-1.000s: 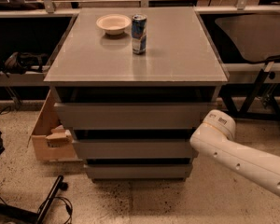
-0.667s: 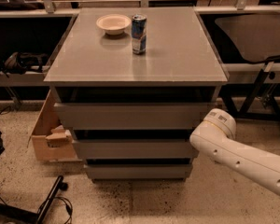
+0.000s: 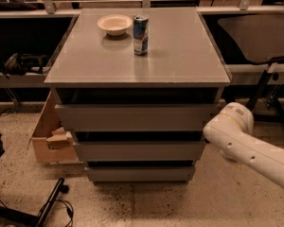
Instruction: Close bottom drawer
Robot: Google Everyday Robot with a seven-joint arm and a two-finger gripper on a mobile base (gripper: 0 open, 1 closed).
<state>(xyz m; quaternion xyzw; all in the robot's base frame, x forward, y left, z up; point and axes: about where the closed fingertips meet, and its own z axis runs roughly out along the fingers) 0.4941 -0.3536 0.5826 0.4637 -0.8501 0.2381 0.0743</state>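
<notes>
The bottom drawer point(image 3: 140, 174) is the lowest of three grey handle-less fronts on the cabinet. Its flat front sits close under the middle drawer point(image 3: 139, 150), with a narrow dark gap above it and no interior showing. The top drawer point(image 3: 135, 117) is above. My white arm point(image 3: 246, 143) reaches in from the lower right. Its rounded end point(image 3: 233, 119) sits just off the cabinet's right side, level with the top and middle drawers. The gripper itself is out of view.
A white bowl point(image 3: 114, 24) and a blue can point(image 3: 140, 34) stand on the grey cabinet top point(image 3: 180, 56). A cardboard box point(image 3: 49, 138) sits on the floor at the cabinet's left. Cables and a black stand point(image 3: 49, 205) lie at lower left. Table legs point(image 3: 262, 86) stand at right.
The rounded end of my arm has shifted a little to the right and up. The drawers, bowl and can have not moved.
</notes>
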